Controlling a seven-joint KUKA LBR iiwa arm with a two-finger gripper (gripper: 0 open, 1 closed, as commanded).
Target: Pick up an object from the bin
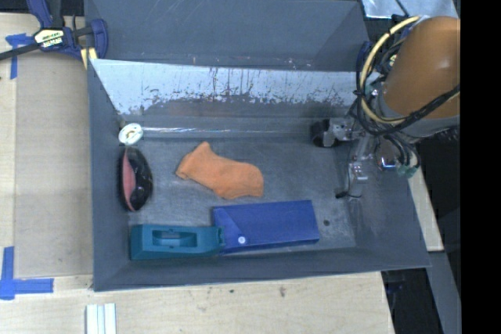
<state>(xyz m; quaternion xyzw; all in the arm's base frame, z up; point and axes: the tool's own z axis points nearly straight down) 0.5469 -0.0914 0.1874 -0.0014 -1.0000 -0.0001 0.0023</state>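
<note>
We record a grey metal bin (297, 160) with five items on its floor. An orange cloth (221, 174) lies near the middle. A flat blue case (266, 224) and a teal tool (172, 240) touch along the near wall. At left lie a black-and-pink oval object (135, 178) and a small white disc (131, 134).

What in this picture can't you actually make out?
In the camera view:
- The small white round thing, far left of the bin: too small to identify.
- Anything under the orange cloth: covered by it.
- Bin floor at the right: hidden by the arm's orange cover and cables.
- The teal thing and blue flat pouch: overlapping or only touching, unclear.
</note>
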